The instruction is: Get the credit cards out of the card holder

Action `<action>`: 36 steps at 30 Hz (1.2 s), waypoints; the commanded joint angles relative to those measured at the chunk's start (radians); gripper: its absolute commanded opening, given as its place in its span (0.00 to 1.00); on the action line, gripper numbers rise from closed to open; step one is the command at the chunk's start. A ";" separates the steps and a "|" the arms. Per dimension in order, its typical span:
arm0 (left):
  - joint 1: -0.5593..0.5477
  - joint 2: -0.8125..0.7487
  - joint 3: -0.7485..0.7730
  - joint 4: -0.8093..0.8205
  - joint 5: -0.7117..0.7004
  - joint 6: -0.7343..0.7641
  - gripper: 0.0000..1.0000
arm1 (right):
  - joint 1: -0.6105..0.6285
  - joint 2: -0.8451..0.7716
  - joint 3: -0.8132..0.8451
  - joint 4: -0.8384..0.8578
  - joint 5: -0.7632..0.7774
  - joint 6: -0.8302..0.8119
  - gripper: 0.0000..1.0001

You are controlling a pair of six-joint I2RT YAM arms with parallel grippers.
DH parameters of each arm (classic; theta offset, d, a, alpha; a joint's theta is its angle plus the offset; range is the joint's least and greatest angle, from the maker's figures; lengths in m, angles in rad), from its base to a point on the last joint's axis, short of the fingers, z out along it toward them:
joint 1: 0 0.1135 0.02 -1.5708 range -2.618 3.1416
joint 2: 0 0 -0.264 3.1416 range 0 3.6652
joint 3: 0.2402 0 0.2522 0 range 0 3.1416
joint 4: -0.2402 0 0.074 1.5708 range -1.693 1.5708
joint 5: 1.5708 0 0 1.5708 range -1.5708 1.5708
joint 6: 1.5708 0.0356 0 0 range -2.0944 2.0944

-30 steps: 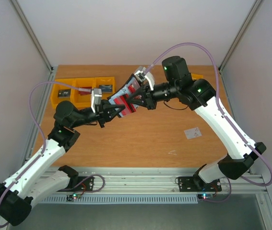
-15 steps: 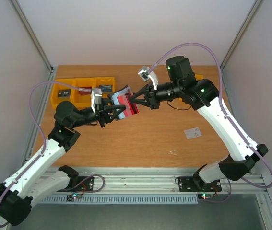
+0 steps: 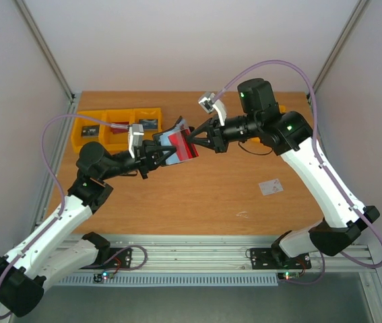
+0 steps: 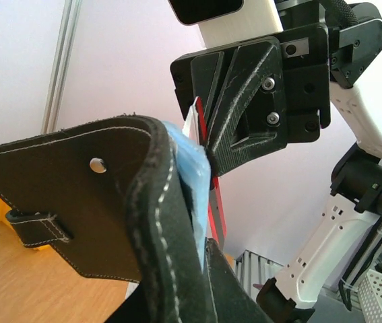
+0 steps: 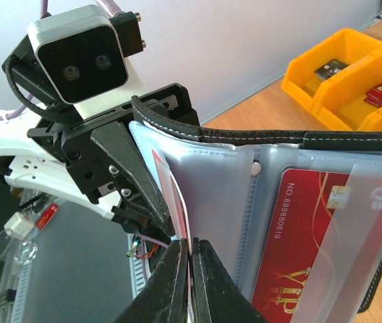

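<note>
The card holder (image 3: 170, 145) hangs open in the air above the table, black outside (image 4: 110, 202), grey-blue sleeves inside (image 5: 217, 195). My left gripper (image 3: 158, 153) is shut on its left edge (image 4: 201, 269). A bright red credit card (image 5: 298, 242) sits in a clear sleeve on the holder's right half. My right gripper (image 3: 192, 139) is shut on the bottom edge of another thin red-and-white card (image 5: 177, 205), which sticks out of a left sleeve between its fingertips (image 5: 191, 269). A whitish card (image 3: 270, 186) lies flat on the table at the right.
A row of yellow bins (image 3: 113, 128) holding small items stands at the table's back left, also visible in the right wrist view (image 5: 345, 74). The two arms meet nose to nose over the table's middle. White walls close in both sides.
My right gripper has drawn back to the right, keeping hold of the card edge. The holder has tilted and shifted a little right in my left gripper.
</note>
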 commanded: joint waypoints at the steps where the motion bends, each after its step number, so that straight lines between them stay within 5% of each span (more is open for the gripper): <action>1: -0.011 -0.001 0.011 0.077 0.019 0.017 0.01 | -0.033 -0.032 -0.017 -0.003 0.033 -0.002 0.01; 24: -0.020 0.000 0.014 0.065 0.013 0.017 0.03 | -0.102 -0.084 -0.066 0.024 0.024 0.042 0.01; 36: -0.025 0.015 -0.002 -0.021 -0.061 0.076 0.00 | -0.174 -0.140 -0.079 -0.012 0.143 0.048 0.01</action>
